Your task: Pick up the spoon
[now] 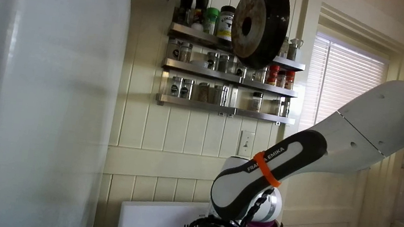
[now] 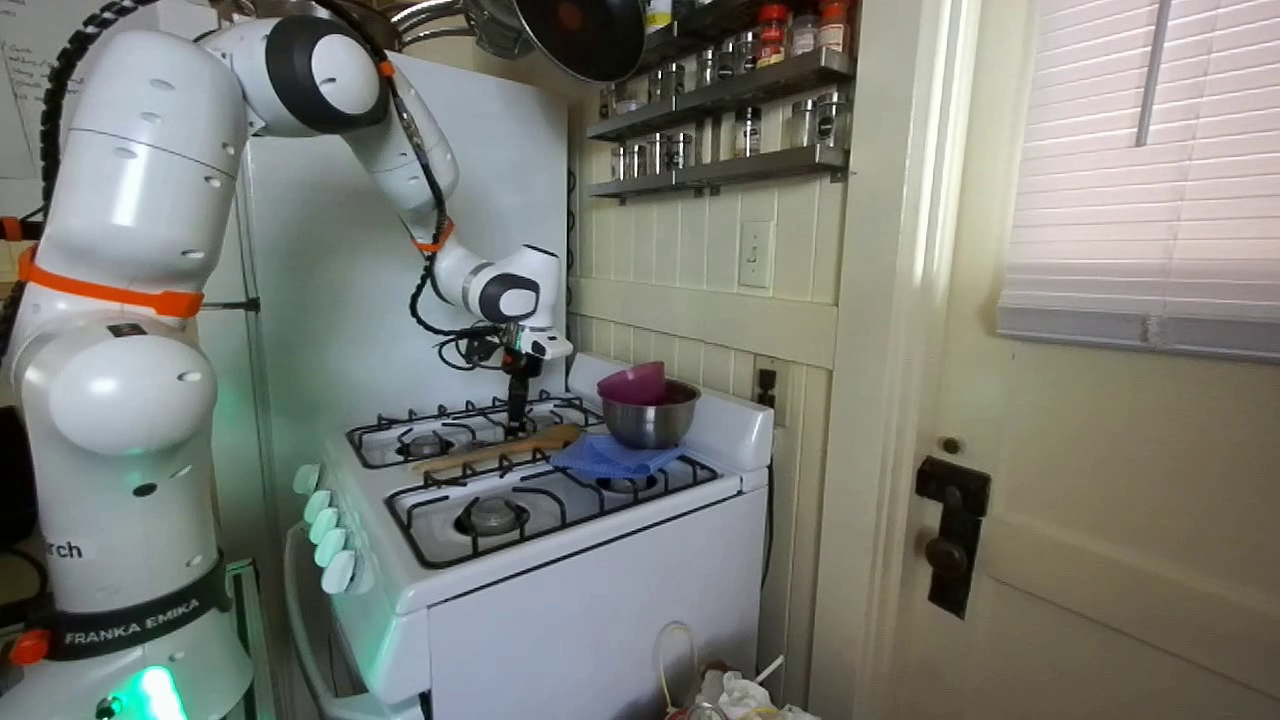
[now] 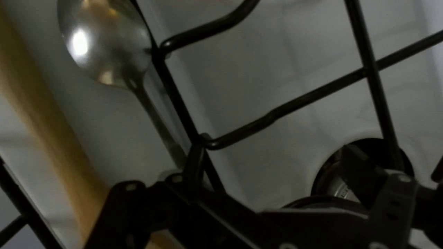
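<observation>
The spoon (image 3: 126, 65) is lying on the white surface (image 3: 117, 135), right in the strip between the black grate (image 3: 273, 114) and a honey-brown wooden utensil (image 3: 52, 136). Polished metal, this one: a smooth oval bowl flashing a hard white glint, pinching in at the neck, then a slim handle. And look at the line it takes in the wrist view! Long axis on the diagonal, bowl pointing up to the top left and cropped by the frame, handle running down to the right, close to parallel with the grate's straight edge bar. Bowl rim meets bar in this view; whether they truly touch, I can't tell. The handle's lower part is hidden behind a dark finger of the end effector (image 3: 273, 154), and those two angular fingers stand wide apart, one overlapping the handle, one in front of a round burner (image 3: 334, 185). Across to an exterior view: a rounded, shiny metal bowl (image 2: 652, 425) with a pink bowl (image 2: 628, 385) sitting tilted inside it, and a blue cloth (image 2: 605, 457) spread flat at its foot.
</observation>
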